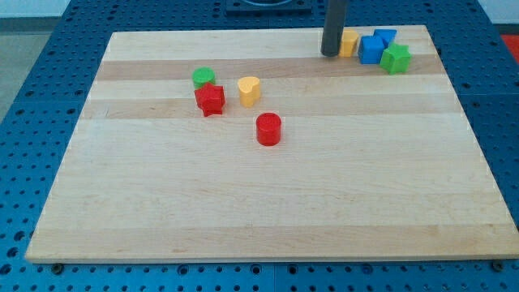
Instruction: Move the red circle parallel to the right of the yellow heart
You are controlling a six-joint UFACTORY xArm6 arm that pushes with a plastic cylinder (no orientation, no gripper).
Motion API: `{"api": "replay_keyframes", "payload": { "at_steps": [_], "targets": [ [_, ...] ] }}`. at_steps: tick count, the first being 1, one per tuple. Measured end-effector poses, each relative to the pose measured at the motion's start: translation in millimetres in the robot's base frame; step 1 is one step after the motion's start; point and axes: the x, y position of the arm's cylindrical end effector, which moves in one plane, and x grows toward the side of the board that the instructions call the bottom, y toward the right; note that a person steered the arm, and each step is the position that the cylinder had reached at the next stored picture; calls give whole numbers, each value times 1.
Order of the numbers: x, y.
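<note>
Up top, my tip [330, 53], bare rod gripping nothing, beside yellow block [349, 43]; approach pending, you nudge red circle [268, 129] up-right of yellow heart [249, 91].

Markings: none legible.
No text, label, brand, number or sign can be read on the worktop [268, 203] or blocks.

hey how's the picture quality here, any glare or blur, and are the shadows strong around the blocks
Camera view: even, soft lighting with no obvious glare on the wooden board; only faint, short shadows under the red circle and yellow heart; the blocks look slightly soft from low resolution; my tip reads dark with little surface detail; the board appears tapered by perspective.
</note>
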Motion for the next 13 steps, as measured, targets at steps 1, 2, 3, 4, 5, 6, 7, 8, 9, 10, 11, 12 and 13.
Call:
{"api": "replay_keyframes", "payload": {
  "at_steps": [1, 2, 3, 4, 5, 6, 7, 8, 9, 10, 11, 12, 13],
  "targets": [
    [-13, 13],
    [23, 13],
    [78, 13],
    [140, 11],
    [207, -50],
    [234, -129],
    [224, -168],
    [202, -131],
    [202, -96],
    [177, -100],
    [161, -89],
    [155, -47],
    [149, -11]
  ]
}}
